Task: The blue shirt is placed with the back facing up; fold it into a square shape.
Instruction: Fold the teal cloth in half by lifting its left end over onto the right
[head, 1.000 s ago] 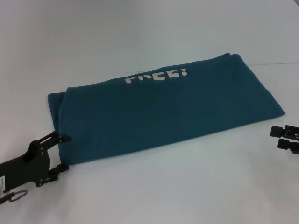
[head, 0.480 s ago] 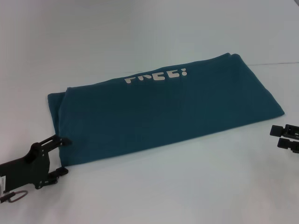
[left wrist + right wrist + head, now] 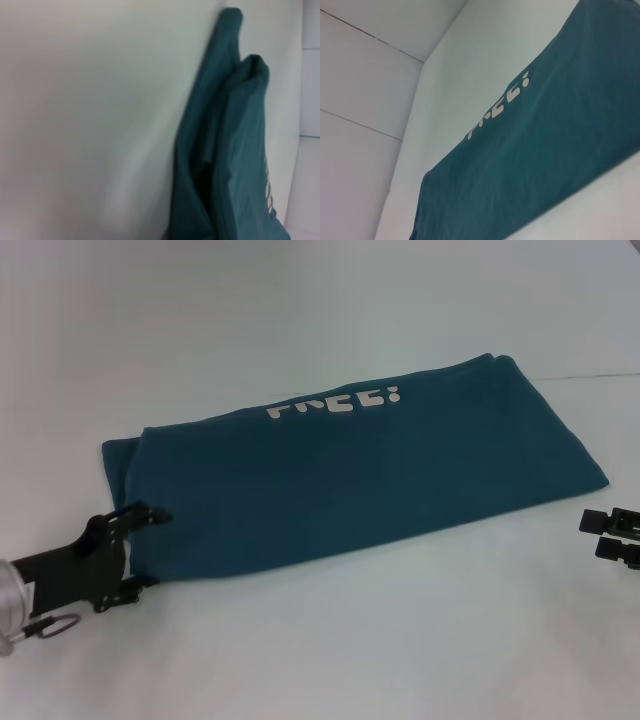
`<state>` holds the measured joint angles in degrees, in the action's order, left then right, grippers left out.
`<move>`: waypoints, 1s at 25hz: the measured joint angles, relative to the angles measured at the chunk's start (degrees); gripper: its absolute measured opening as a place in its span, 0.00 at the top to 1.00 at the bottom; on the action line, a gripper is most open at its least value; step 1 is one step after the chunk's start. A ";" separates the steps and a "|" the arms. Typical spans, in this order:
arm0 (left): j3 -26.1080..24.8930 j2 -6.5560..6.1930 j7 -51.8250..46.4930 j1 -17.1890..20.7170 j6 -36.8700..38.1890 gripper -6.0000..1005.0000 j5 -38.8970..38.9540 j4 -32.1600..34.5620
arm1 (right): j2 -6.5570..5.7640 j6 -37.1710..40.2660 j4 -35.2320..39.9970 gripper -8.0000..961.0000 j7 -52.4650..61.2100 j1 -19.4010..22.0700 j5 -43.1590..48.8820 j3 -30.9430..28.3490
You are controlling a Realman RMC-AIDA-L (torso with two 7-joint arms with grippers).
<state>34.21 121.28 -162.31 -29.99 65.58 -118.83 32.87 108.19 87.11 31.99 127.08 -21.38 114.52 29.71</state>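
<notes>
Now left gripper (image 3: 148, 548) straddles blue shirt's (image 3: 370, 475) corner.

From my right wrist, a large dark teal-blue soft-fabric shirt (image 3: 540, 145) lying flat in a long folded band on my white table (image 3: 470, 65), white partly cut-off lettering (image 3: 501, 106) along one folded edge, pale wall panels (image 3: 360, 100) beyond the table.

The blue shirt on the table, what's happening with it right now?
The blue shirt lies on the white table already folded into a long band, part of its white lettering showing along the far fold. The left end effector is at the shirt's near left corner, fingers open around the edge, not yet closed on it. The right end effector sits apart from the shirt, off its right end.
</notes>
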 joint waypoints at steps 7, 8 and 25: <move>2.64 -0.55 0.51 -1.92 -1.42 0.10 0.00 -1.28 | 0.00 -0.03 0.00 0.17 -0.07 0.10 0.00 0.00; 2.88 -0.51 0.67 -1.92 -1.74 0.10 0.00 -1.28 | 0.01 -0.03 0.00 0.17 -0.12 0.11 0.00 0.00; 3.28 0.74 3.07 -2.14 -2.63 0.18 0.53 -0.65 | 0.00 0.05 -0.09 0.17 -0.73 0.11 0.00 0.00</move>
<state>37.49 122.01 -159.24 -32.13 62.95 -118.30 32.22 108.19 87.16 31.90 126.36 -21.27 114.52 29.71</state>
